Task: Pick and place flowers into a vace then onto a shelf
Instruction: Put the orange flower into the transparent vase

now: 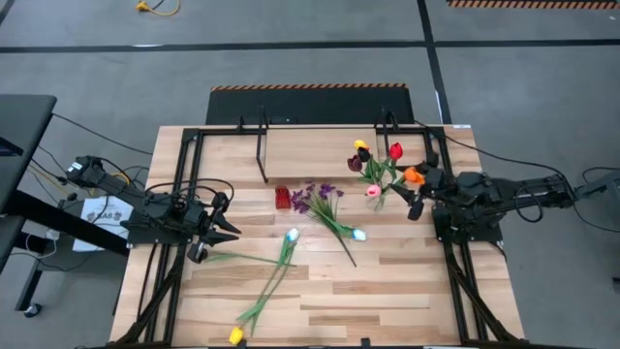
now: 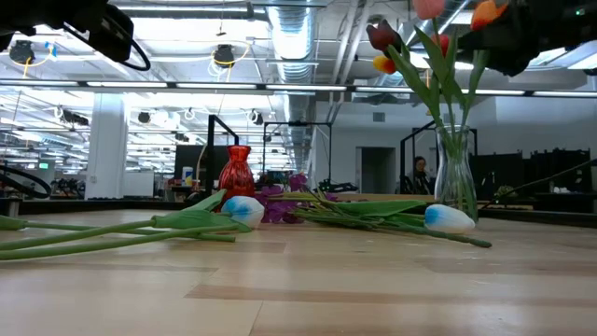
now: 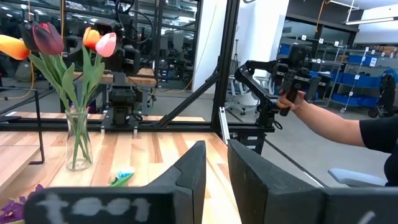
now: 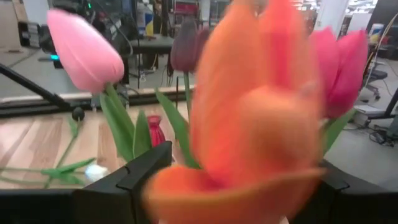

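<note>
Beside the clear glass vase (image 1: 380, 201) of tulips at the tabletop's (image 1: 407, 291) right, the right pincer (image 1: 419, 190) stands wide around the orange tulip (image 1: 414, 175). One pale-tipped stem lies lengthwise near the narrowly closed, empty left pincer (image 1: 221, 230).

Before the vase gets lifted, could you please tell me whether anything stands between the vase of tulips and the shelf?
Nothing visible does. The glass vase stands on the table just in front of the shelf, whose near edge is bare there. The small red vase and the purple sprig lie off to the side. The right gripper, jaws open, is at the orange tulip.
</note>
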You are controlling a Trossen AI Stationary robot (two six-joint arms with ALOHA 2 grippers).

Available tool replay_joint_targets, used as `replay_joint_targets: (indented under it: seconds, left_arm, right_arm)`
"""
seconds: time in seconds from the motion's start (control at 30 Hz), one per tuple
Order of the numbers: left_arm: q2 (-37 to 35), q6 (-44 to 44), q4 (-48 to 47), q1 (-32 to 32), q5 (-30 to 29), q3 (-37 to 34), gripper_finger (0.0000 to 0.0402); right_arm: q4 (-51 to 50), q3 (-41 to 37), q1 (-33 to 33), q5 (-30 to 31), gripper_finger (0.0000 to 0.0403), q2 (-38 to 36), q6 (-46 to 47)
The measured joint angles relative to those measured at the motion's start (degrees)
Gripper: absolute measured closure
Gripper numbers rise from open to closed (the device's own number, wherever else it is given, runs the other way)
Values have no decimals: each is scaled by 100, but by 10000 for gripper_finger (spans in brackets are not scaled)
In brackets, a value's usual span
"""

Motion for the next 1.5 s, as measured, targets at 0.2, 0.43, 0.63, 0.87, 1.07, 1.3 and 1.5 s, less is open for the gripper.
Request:
replay_joint_targets:
  seconds: [0.2, 0.43, 0.63, 0.87, 1.07, 1.3, 1.5]
  left_arm:
    - [0, -2, -22, 1, 1, 0, 345]
    - [0, -18, -24, 2, 103, 0, 345]
    - [0, -19, -24, 0, 148, 0, 345]
    - [0, -20, -24, 0, 149, 0, 345]
    - [0, -20, -26, 0, 149, 0, 345]
    - [0, -20, -26, 0, 149, 0, 345]
    - [1, -20, -26, 0, 149, 0, 345]
  right_arm:
    - [-416, 0, 0, 35, 152, -17, 96]
    - [-1028, 215, 0, 286, 152, -17, 203]
    - [-1540, 525, 15, 284, 152, -17, 297]
    - [-2180, 688, 17, 283, 152, -15, 631]
    - [-2175, 688, 20, 272, 152, -15, 631]
    - [-2166, 688, 41, 129, 152, -15, 605]
    - [-2361, 896, 277, 115, 152, -17, 729]
